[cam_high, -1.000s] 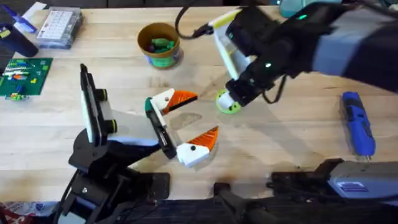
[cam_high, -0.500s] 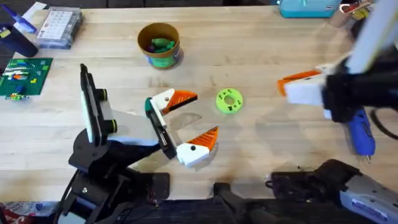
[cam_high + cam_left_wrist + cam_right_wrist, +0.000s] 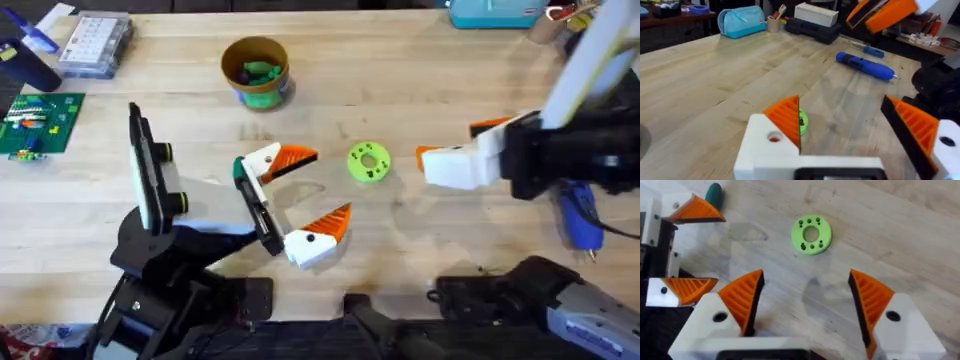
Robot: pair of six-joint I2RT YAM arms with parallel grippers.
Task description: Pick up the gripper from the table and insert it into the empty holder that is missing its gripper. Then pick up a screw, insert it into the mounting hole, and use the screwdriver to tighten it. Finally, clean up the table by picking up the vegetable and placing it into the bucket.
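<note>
Right tool (image 3: pixel 440 160) hovers spread, seemingly above the table (image 3: pixel 420 80), beside the vegetable (image 3: pixel 368 163)

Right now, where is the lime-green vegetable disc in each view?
Overhead: vegetable on the table, between both grippers.
Left wrist: vegetable peeking from behind an orange finger.
Right wrist: vegetable beyond the open fingers.
Shared landmark: the left gripper.

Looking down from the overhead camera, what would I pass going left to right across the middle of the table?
Left gripper → lime-green vegetable disc → right gripper → blue screwdriver.
</note>
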